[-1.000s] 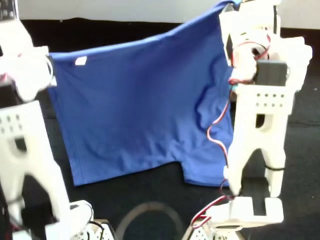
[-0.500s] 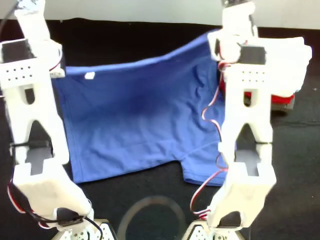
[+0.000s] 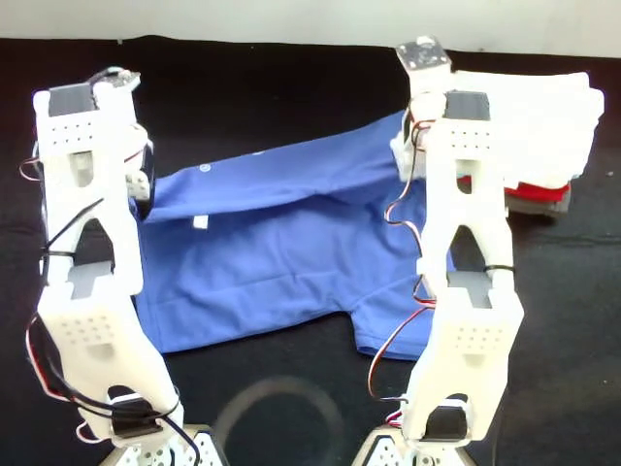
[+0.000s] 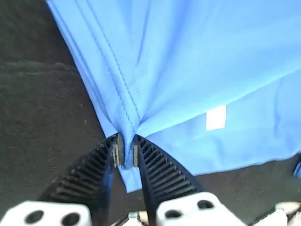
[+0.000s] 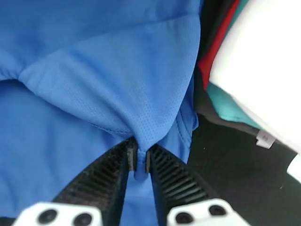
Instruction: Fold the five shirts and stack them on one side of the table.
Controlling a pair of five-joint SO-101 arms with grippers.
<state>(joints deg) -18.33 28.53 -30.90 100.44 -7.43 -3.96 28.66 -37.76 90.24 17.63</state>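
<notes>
Clamped on the blue knit T-shirt (image 3: pixel 291 262), the left gripper (image 4: pixel 126 151) and right gripper (image 5: pixel 139 159) have lowered its held edge beside the white-topped stack of folded shirts (image 3: pixel 529 116), laying a fold.

No legible print on blue shirt (image 4: pixel 188 56) tag (image 4: pixel 216 117).

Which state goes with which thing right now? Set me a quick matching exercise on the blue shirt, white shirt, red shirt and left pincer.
Things:
1 blue shirt
2 white shirt
3 red shirt
4 left pincer

States:
A uppermost, folded
B shut on cloth
C partly folded over, pinched at two spots
D peeking out below the white one

Pairs: 1-C, 2-A, 3-D, 4-B
</notes>
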